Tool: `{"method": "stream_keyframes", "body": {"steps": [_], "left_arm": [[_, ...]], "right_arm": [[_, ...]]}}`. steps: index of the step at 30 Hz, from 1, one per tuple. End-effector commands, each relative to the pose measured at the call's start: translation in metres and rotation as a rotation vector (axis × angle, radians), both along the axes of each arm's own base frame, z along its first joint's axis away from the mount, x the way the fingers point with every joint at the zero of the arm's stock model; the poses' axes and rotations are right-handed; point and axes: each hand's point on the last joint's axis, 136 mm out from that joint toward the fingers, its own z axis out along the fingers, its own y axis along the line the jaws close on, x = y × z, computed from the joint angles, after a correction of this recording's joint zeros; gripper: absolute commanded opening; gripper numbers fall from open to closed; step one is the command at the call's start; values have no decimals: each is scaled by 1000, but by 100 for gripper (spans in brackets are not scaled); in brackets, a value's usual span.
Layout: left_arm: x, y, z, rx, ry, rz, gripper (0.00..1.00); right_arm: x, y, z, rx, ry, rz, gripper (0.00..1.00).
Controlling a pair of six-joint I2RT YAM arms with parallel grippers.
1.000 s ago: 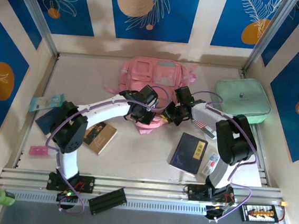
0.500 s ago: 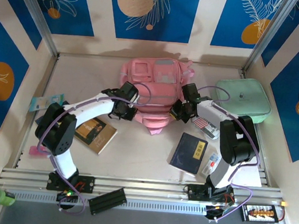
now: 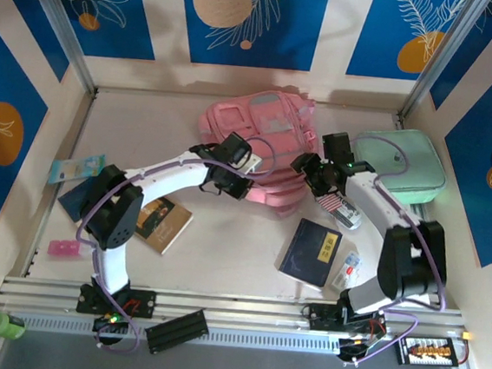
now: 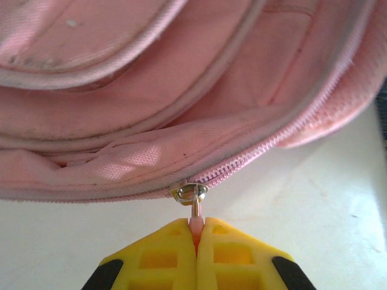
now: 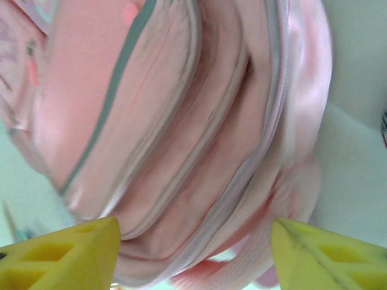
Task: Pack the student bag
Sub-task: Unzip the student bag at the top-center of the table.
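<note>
The student bag (image 3: 263, 138), a large pink backpack, lies at the back middle of the table, turned askew. My left gripper (image 3: 239, 186) is at its near edge. In the left wrist view the yellow fingers (image 4: 230, 254) are shut on the pink zipper pull (image 4: 197, 225), which hangs from a metal slider (image 4: 189, 192) on the bag's zip (image 4: 266, 148). My right gripper (image 3: 311, 169) is at the bag's right side. Its yellow fingers (image 5: 60, 257) stand wide open, with the pink fabric (image 5: 199, 139) just ahead of them and nothing gripped.
A mint-green case (image 3: 401, 163) sits at the back right. A dark blue book (image 3: 311, 252) and a striped item (image 3: 341, 211) lie near the right arm. Another book (image 3: 162, 222), a blue notebook (image 3: 72, 196), a packet (image 3: 75, 168) and a pink item (image 3: 63, 248) lie left.
The right gripper has opened and let go of the bag. The left gripper moved left, then back right, with the zipper pull. The bag has turned and shifted right.
</note>
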Motion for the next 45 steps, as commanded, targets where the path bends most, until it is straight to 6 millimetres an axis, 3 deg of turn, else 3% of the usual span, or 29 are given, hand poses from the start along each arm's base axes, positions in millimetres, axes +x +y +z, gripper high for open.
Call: {"method": "stream_keyframes", "body": {"steps": [1, 5, 8, 14, 19, 23, 28, 34, 41, 45], "left_arm": [[-6, -25, 11, -78, 9, -49, 0], [-9, -33, 4, -84, 16, -51, 0], [-10, -32, -4, -69, 24, -36, 0], [-10, -28, -10, -58, 20, -24, 0], [-13, -26, -12, -54, 24, -26, 0], [-13, -25, -15, -42, 30, -26, 0], [-12, -14, -19, 18, 21, -13, 0], [-10, 15, -26, 178, -18, -43, 0], [10, 66, -36, 335, -39, -2, 0], [35, 94, -41, 348, -47, 82, 0]], "right_arm": [[-37, 2, -14, 45, 139, -62, 73], [-57, 16, -24, 77, 228, -80, 77], [-58, 25, -30, 61, 247, -93, 82], [-56, 24, -48, 1, 326, -137, 88], [-44, 33, -61, 7, 335, -128, 88], [-24, 42, -59, -22, 302, -51, 84], [-26, 41, -70, -42, 327, -53, 70], [-25, 30, -67, -82, 283, -49, 25], [-17, 19, -57, -109, 243, -40, 18], [-12, 15, -51, -99, 216, -43, 18]]}}
